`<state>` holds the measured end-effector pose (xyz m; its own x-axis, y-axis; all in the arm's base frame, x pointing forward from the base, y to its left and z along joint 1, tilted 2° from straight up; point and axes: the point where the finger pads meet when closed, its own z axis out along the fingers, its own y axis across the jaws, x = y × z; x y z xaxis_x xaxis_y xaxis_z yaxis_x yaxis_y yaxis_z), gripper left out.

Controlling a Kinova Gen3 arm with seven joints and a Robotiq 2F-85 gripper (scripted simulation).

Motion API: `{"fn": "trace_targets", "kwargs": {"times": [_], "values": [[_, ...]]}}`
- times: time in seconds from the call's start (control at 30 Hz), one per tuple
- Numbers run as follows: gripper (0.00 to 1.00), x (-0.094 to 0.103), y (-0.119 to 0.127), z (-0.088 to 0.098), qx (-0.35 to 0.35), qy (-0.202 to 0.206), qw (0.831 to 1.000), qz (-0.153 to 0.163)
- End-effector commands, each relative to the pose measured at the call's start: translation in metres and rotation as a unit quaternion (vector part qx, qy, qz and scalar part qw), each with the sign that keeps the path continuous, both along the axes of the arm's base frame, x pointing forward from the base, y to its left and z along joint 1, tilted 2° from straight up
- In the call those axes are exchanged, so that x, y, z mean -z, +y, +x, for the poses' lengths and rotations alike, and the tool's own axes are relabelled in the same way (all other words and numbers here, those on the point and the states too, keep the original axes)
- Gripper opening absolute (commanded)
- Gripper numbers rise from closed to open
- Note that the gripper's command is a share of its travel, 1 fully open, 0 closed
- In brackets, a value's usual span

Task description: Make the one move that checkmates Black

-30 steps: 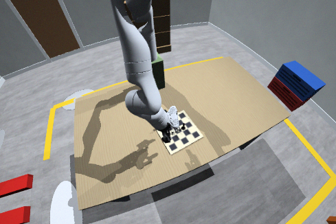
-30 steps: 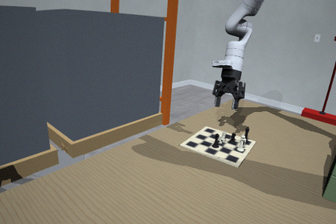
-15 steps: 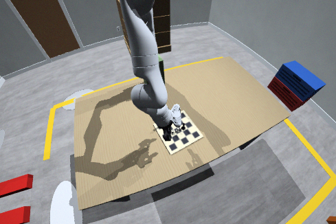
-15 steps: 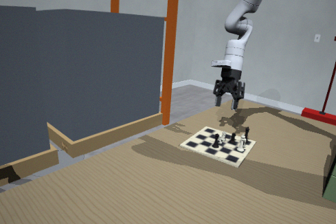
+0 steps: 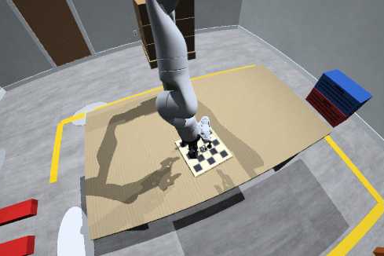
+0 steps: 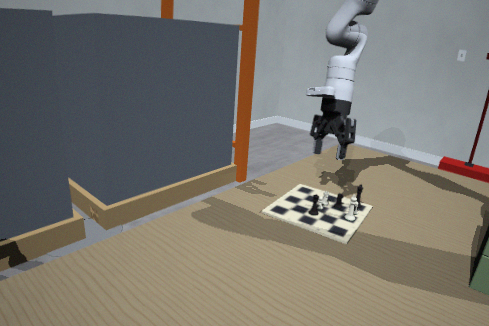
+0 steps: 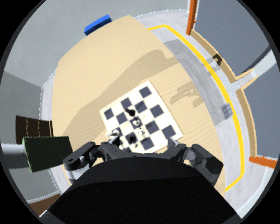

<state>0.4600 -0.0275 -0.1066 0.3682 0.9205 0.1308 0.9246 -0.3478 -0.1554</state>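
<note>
A small chessboard point(image 6: 318, 211) lies on the wooden table; it also shows in the top view point(image 5: 204, 155) and in the wrist view point(image 7: 139, 123). Several black and white pieces stand upright near its middle and far side, among them a tall black piece point(image 6: 359, 193), a white piece point(image 6: 352, 207), a black piece point(image 6: 314, 204) and a small white piece point(image 6: 325, 199). My gripper point(image 6: 329, 146) is open and empty, hanging well above the far side of the board. In the top view the arm hides part of the board.
A green box point(image 6: 488, 255) stands on the table at the right. A dark panel wall point(image 6: 104, 110) with wooden base and an orange post point(image 6: 246, 90) stand left of the table. Blue and red crates point(image 5: 338, 96) sit off the table's right side in the top view.
</note>
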Motion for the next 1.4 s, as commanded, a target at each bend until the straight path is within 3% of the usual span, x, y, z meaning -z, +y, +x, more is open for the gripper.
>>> {"fn": "trace_targets", "kwargs": {"times": [0.0, 0.03, 0.73, 0.77, 1.03, 1.37], "values": [[1.00, -0.002, 0.001, 0.001, -0.002, -0.002, 1.000, 0.000], [1.00, -0.004, 0.005, -0.001, 0.010, -0.004, 1.000, -0.014], [1.00, -0.007, 0.008, -0.004, 0.022, -0.008, 0.999, -0.028], [1.00, -0.009, 0.010, -0.007, 0.033, -0.011, 0.999, -0.040], [1.00, -0.009, 0.010, -0.007, 0.033, -0.011, 0.999, -0.040], [1.00, -0.015, 0.013, -0.012, 0.052, -0.019, 0.997, -0.061]]}}
